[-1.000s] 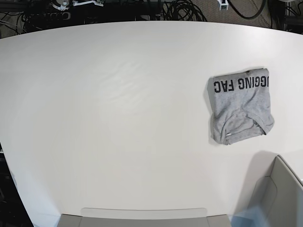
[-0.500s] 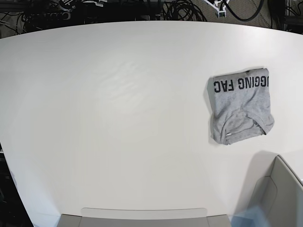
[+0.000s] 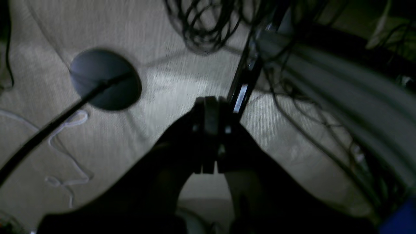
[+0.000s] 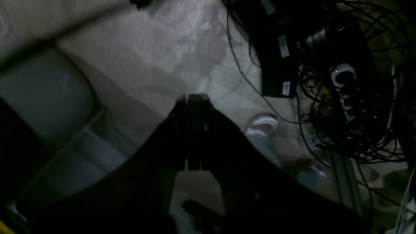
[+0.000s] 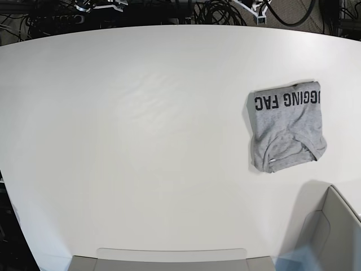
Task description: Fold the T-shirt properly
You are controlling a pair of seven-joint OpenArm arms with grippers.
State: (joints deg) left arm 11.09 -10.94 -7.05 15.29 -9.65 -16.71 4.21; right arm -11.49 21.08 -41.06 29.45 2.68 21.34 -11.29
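Lying folded on the table point(image 5: 141, 141), T-shirt point(image 5: 286, 125); left gripper point(image 3: 209, 107), right gripper point(image 4: 192, 100) closed, empty.

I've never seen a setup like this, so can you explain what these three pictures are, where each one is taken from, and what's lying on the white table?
This is a robot with two arms, and each arm carries a small camera at its wrist. The bright picture looks down from above on a white table. On it lies a grey T-shirt, folded into a small packet with black lettering along one edge. Nothing touches it.

The two dark pictures come from the wrist cameras. Each shows its own gripper as a dark shape: the left gripper and the right gripper. Both have their jaws closed and hold nothing. They point at carpet and tangled cables, away from the table.
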